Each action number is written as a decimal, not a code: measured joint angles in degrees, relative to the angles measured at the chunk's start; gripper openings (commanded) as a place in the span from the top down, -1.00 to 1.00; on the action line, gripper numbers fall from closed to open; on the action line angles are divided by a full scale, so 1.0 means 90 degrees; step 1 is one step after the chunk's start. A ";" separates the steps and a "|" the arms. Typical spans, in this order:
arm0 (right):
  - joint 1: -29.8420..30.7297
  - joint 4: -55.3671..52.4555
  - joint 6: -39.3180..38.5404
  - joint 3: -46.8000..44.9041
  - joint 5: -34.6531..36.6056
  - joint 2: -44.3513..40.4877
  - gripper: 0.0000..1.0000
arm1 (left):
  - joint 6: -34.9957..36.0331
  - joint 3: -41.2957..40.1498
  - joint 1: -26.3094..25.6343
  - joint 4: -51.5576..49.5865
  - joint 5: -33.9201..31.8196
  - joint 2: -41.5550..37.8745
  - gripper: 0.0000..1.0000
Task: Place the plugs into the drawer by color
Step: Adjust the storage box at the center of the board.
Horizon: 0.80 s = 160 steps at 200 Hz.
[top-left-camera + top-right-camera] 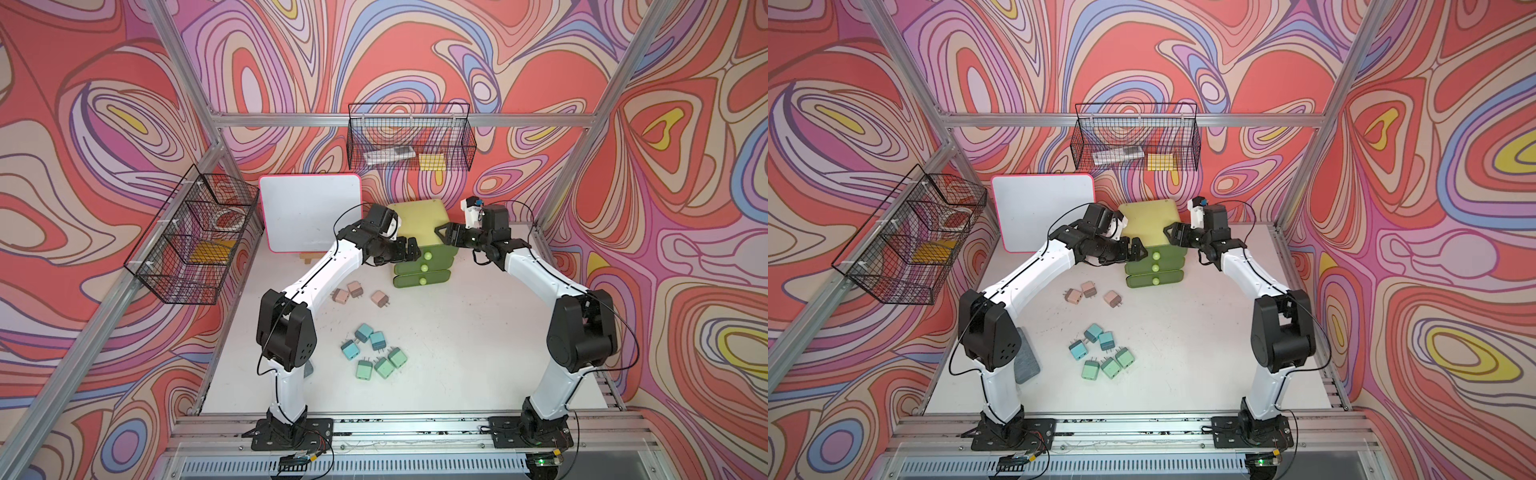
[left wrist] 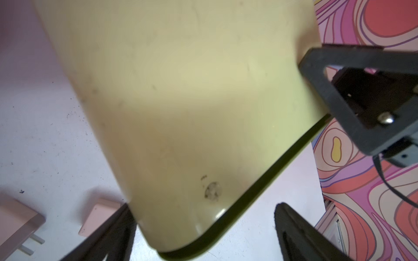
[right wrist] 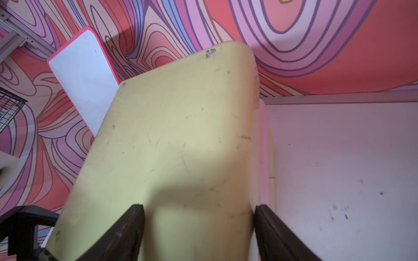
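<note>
Bracketing the drawer [image 1: 419, 218] from either side, both sets of jaws stand at its pale top. I judge they are there to steady the light chest, which would slide if a knob were tugged unbraced.

The left jaws are spread. In the left wrist view the rounded front corner of the drawer [image 2: 181, 90] lies between them, one jaw against its edge and the other clear of it, with bare worktop [image 2: 260, 226] showing in the gap. The right jaws are spread too, one over the top panel [image 3: 181, 135] and the other beside the side wall. Whether they press on it I cannot tell. Neither pair holds a plug.

Just under the left jaws sit the three darker fronts [image 1: 422, 282] with their knobs [image 1: 424, 269], all looking shut.

The pink plugs [image 1: 355, 288] lie nearest, a little beyond the left jaws toward that arm's base and well apart from the right jaws. Farther off are the blue plugs [image 1: 364, 331], and the green plugs [image 1: 384, 367] just past them are farthest from both. All nine rest on the worktop, so sorting has not begun.
</note>
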 measured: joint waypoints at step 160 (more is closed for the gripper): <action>0.0250 0.0775 0.1056 -0.2671 0.1061 -0.3179 -0.49 | -0.0267 -0.0503 0.0738 0.0559 0.0078 -0.0823 -0.98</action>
